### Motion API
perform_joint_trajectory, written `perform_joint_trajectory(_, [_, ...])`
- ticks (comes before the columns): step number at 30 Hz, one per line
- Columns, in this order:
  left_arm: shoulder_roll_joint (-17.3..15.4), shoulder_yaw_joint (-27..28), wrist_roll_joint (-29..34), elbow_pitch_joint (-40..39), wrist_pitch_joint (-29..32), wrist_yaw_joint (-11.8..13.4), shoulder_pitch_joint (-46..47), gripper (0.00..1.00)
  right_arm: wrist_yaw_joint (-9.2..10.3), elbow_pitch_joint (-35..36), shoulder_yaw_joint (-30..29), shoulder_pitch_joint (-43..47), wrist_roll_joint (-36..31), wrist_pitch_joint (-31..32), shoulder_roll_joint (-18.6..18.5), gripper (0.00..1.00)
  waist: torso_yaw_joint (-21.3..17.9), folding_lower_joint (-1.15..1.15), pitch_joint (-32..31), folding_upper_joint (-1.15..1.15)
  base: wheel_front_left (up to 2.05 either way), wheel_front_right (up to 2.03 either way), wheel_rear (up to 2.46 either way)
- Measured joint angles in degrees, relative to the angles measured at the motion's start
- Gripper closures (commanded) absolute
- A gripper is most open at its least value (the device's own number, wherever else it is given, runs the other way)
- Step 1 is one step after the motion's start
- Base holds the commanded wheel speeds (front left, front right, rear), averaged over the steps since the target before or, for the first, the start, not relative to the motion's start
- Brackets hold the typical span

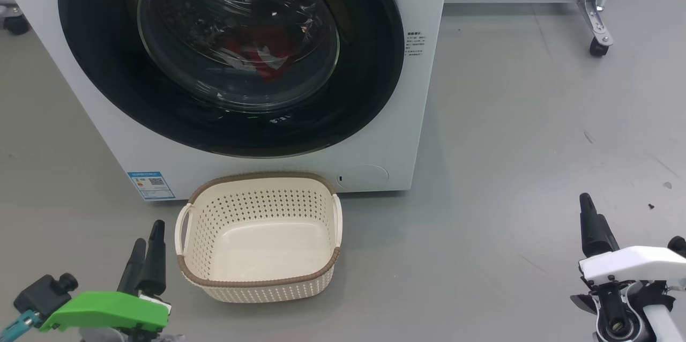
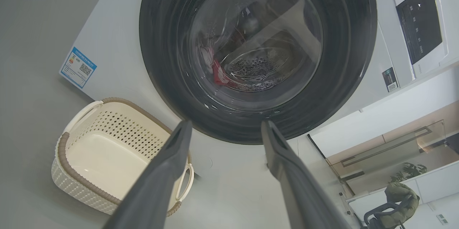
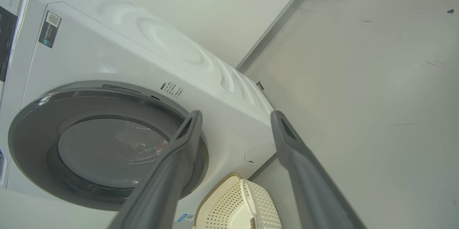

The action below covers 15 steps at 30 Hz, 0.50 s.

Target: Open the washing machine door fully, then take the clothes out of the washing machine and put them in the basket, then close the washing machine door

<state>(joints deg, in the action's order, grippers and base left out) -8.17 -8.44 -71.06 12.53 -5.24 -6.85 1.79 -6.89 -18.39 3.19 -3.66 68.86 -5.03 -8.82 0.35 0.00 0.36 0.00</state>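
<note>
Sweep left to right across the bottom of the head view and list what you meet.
left gripper → basket → right gripper

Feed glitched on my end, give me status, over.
Left end effector open, right end effector open, both holding nothing. Washing machine door shut, clothes visible inside. Basket empty on floor below door; nothing in the way.

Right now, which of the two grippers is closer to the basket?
The left gripper, on the green mount: it stands right beside the basket, while the right gripper is well off to the other side.
</note>
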Motion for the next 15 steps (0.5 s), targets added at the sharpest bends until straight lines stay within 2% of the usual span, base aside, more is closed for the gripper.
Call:
perform_joint_trajectory(6, [-0.98, -1.75, 7.47, 0.22, -0.97, 0.13, 0.19, 0.00, 1.12, 0.55, 1.63, -0.92, -8.06, -0.92, -1.16, 0.00, 0.03, 0.00, -0.03, 0.00, 0.00, 0.00, 0.00])
perform_joint_trajectory(15, [-1.91, -4.66, 18.11, 0.02, -2.60, 1.88, 1.65, 0.00, 3.10, 1.59, 5.20, -1.63, -19.65, -2.68, -2.14, 0.00, 0.09, 0.00, -0.07, 0.00, 0.00, 0.00, 0.00])
